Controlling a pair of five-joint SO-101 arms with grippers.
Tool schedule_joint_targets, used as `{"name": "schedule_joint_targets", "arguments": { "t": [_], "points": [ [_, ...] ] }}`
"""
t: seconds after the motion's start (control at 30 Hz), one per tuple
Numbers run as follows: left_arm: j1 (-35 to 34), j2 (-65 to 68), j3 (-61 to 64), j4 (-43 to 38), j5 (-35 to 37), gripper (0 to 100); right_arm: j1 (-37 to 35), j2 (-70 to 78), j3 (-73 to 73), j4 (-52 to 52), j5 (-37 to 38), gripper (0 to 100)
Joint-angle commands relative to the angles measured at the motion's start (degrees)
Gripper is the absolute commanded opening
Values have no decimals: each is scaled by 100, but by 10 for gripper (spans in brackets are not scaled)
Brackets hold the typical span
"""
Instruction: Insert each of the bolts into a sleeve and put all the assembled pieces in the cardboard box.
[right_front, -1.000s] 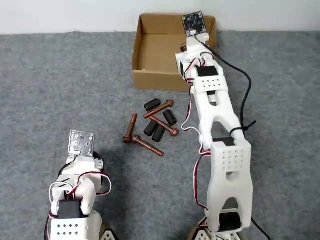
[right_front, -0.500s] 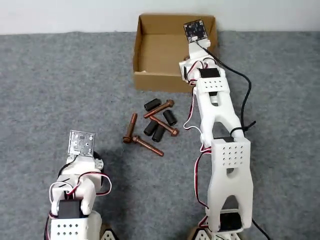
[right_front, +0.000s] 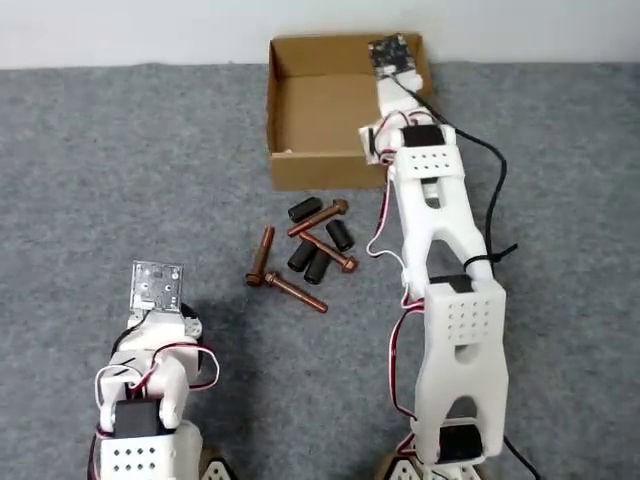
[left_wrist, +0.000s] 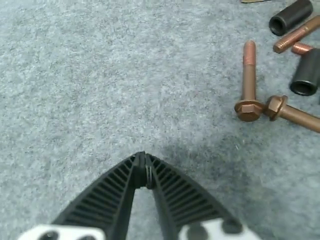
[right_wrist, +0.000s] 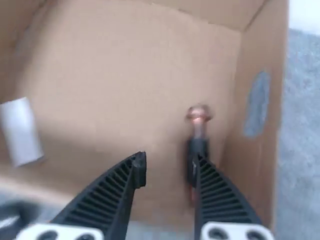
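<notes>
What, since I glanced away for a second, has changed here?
The cardboard box slid slightly toward the arms as the right arm shifted over it. The right pincer is open above an assembled piece lying inside. The left arm edged sideways a little. The loose bolts and sleeves stayed put.

Seemingly a robotics lab bench: grey felt mat (right_front: 100, 150), white wall (right_front: 130, 30), two wired arms (right_front: 455, 330).

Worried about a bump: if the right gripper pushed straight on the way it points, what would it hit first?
Probably the cardboard box floor, just beside the sleeved bolt; depth is unclear.
</notes>
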Motion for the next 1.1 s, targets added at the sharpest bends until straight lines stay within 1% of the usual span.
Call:
{"name": "schedule_joint_targets", "arguments": {
  "t": [0.0, 0.23, 0.4, 0.5, 0.73, 1.07],
  "points": [
    [-70, -35, -22, 18, -35, 6, -198, -778, -220, 927, 26, 139],
    [-70, -35, -22, 18, -35, 6, -567, -1297, -220, 2308, 35, 139],
    [-70, -35, -22, 18, -53, 6, -901, -1314, -220, 3327, 26, 139],
    [-70, -35, -22, 18, -62, 6, -1007, -1209, -193, 3670, 26, 141],
    [-70, -35, -22, 18, -62, 6, -1024, -409, -220, 3670, 35, 143],
    [-70, -35, -22, 18, -70, 6, -1226, 251, -220, 3178, 62, 143]
  ]
}}
